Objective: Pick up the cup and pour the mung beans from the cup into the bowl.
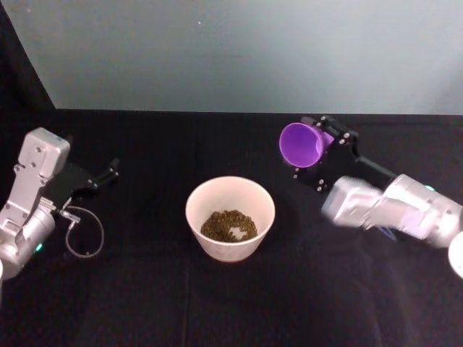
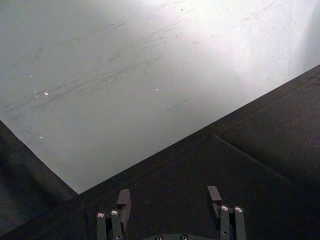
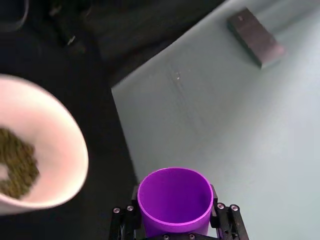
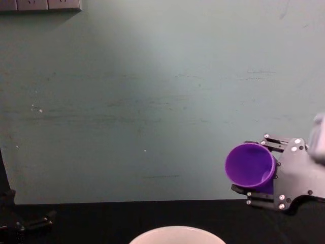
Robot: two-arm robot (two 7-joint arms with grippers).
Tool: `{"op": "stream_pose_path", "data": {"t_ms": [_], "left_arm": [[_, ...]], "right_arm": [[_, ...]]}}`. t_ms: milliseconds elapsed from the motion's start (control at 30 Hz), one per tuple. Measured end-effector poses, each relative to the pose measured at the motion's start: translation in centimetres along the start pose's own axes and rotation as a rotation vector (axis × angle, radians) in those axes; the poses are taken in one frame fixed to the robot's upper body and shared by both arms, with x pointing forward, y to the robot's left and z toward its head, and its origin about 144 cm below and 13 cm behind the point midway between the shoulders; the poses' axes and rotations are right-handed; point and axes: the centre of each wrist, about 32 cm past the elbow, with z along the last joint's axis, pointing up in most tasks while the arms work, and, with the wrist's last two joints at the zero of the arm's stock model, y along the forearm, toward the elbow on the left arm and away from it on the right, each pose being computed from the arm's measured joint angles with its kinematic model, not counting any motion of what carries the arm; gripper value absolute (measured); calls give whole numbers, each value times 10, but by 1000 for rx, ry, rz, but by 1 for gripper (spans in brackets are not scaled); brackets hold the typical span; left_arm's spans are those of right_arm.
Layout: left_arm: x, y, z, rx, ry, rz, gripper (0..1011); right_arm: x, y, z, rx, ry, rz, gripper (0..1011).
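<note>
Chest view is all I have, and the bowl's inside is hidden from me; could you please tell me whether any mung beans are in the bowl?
Observer: Yes, the head view shows a heap of mung beans at the bottom of the bowl.
Operator: Thank you. Is the cup above the bowl?
Observer: No, the right gripper holds the cup tipped on its side, to the right of the bowl and farther back.
Operator: And the left gripper, please?
Observer: The left gripper is open and holds nothing, above the table at the far left.
</note>
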Motion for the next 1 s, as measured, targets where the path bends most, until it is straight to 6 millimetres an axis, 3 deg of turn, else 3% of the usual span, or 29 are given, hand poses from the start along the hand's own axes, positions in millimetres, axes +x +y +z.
{"op": "stream_pose_path", "data": {"t_ms": [467,700,1000], "left_arm": [[0,0,0,0,0,0,1000],[0,0,0,0,0,0,1000],[0,0,0,0,0,0,1000]], "right_arm": [[-12,2,-46,57,625,64,746],[-11,2,-50,44,752,69,746],[-12,2,-50,46,741,74,746]]}}
